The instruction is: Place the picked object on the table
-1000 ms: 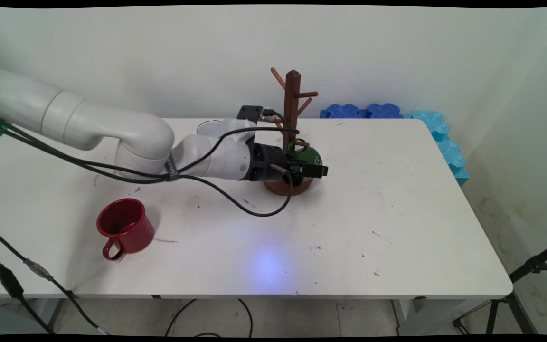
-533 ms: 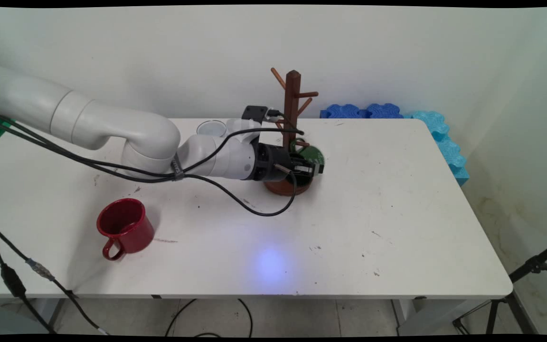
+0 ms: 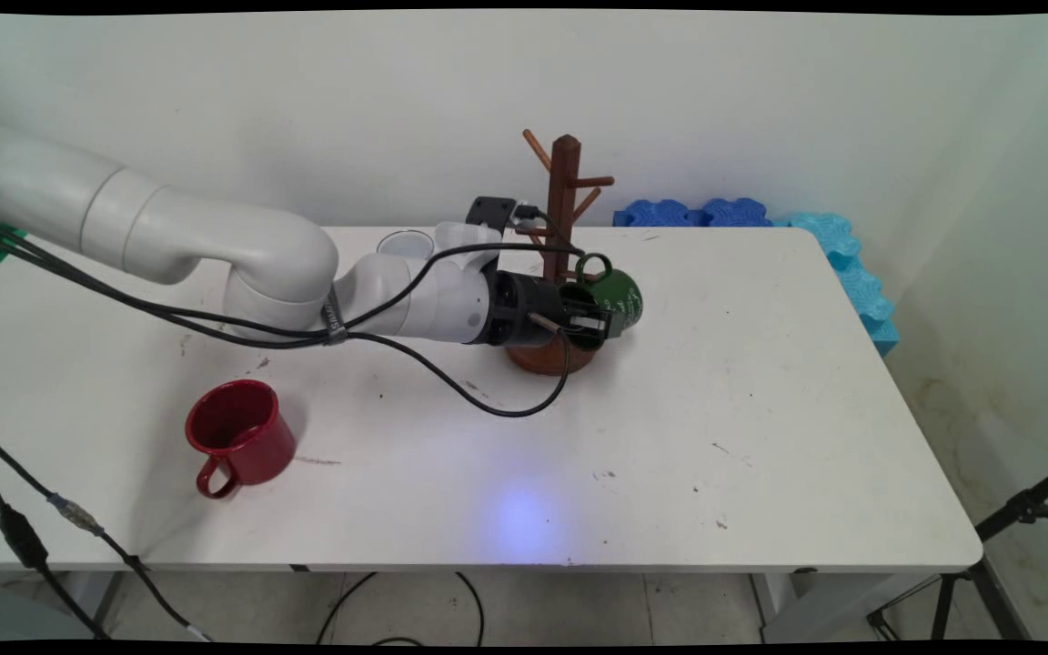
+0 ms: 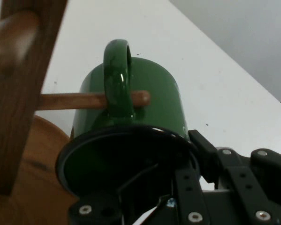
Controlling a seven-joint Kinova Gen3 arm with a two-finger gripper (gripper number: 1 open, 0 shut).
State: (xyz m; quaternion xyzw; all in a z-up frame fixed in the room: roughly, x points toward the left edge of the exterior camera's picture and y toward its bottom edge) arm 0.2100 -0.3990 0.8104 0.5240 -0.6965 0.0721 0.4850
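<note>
I am watching through main camera standing above table's (image 3: 760, 409) near side, looking down across it toward wall (image 3: 306, 100). Hand camera is riding on gripper (image 3: 599, 325), looking along it, very close on green mug (image 4: 131, 98). Both views are sharing mug (image 3: 617, 296) and wooden mug tree (image 3: 564, 209).

Even, soft light; glare streaks the green mug (image 4: 131, 98) handle ahead of the gripper (image 4: 178, 197), wooden post (image 4: 18, 93) beside it blurred
</note>
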